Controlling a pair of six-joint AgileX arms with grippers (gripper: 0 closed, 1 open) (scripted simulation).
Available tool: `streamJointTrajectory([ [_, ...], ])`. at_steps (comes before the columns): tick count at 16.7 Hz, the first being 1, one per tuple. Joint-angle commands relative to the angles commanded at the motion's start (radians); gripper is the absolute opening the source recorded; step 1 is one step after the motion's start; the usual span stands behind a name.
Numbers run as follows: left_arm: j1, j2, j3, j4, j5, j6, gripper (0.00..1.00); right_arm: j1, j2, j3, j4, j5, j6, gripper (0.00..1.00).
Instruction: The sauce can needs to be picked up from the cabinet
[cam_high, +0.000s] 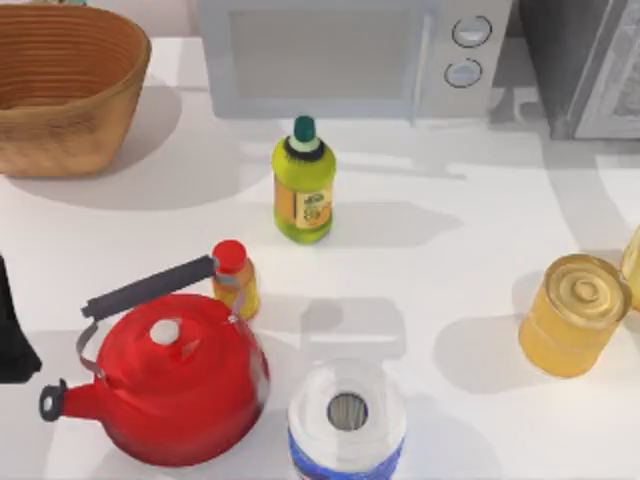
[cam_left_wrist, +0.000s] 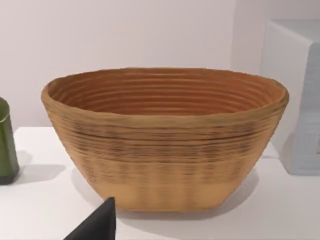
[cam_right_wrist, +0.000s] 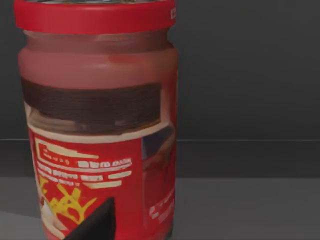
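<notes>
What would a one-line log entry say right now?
right gripper: close before red-lidded sauce can | can: upright against dark grey cabinet wall | left arm: facing woven basket

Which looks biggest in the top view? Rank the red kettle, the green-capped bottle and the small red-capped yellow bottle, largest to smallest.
1. Red kettle, clearly the largest.
2. Green-capped bottle, mid-sized.
3. Small red-capped yellow bottle, smallest; it sits partly behind the kettle's handle, so some of it is hidden.

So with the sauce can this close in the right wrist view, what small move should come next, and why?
Probably ease the right gripper a little farther forward around the sauce can before closing. The can stands upright on the dark cabinet floor, close ahead, and one finger tip sits low in front of it, not yet alongside.
</notes>
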Motion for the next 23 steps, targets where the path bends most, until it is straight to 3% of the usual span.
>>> streamJointTrajectory([
  [4,0.000,0.000,0.000,0.000,0.000,0.000,1.00,0.011,0.008,0.008,0.005,0.015,0.000,1.00],
  [12,0.000,0.000,0.000,0.000,0.000,0.000,1.00,0.184,0.151,0.115,0.029,0.196,0.007,1.00],
  [17,0.000,0.000,0.000,0.000,0.000,0.000,1.00,0.176,0.165,0.127,0.029,0.189,0.007,1.00],
  [23,0.000,0.000,0.000,0.000,0.000,0.000,1.00,0.126,0.334,0.301,0.028,0.141,0.007,1.00],
])
